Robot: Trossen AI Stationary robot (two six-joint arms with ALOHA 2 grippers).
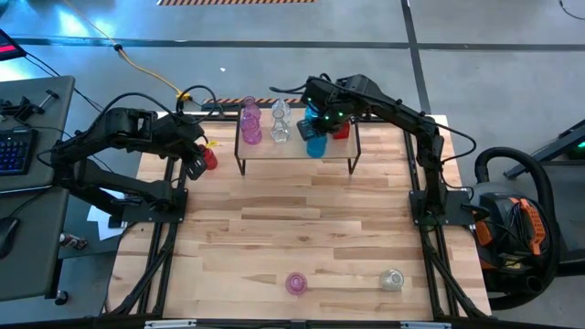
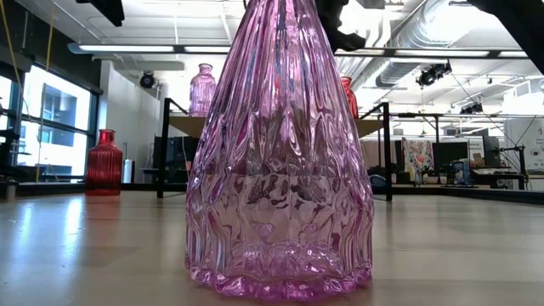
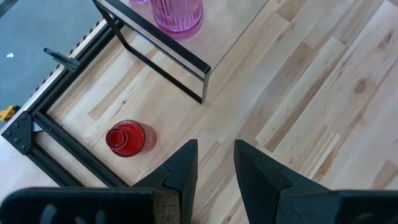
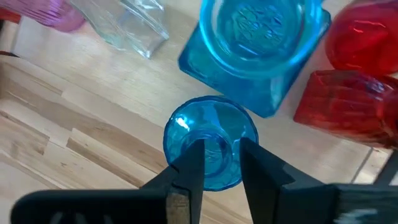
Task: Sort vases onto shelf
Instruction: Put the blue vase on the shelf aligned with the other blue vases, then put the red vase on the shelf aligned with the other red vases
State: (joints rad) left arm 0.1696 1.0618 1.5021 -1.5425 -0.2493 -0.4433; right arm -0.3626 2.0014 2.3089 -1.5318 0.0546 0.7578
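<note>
The shelf [image 1: 297, 157] stands at the table's far middle and carries pink vases [image 1: 249, 124], two clear vases [image 1: 280, 122], two blue vases and red vases [image 4: 354, 81]. My right gripper [image 4: 222, 163] hangs over the shelf, pointing down, its fingers a little apart on either side of the top of the round blue vase [image 4: 211, 130], which stands on the board beside a square blue vase [image 4: 261, 43]. My left gripper [image 3: 216, 167] hovers open over the table's far left, near a red vase [image 3: 126, 138] standing on the tabletop.
A pink vase [image 1: 295, 282] and a clear vase [image 1: 391, 279] stand near the table's front edge; the pink one fills the low view [image 2: 279, 153]. The shelf's black legs [image 3: 186, 81] rise close to my left gripper. Bare wood lies across the table's middle.
</note>
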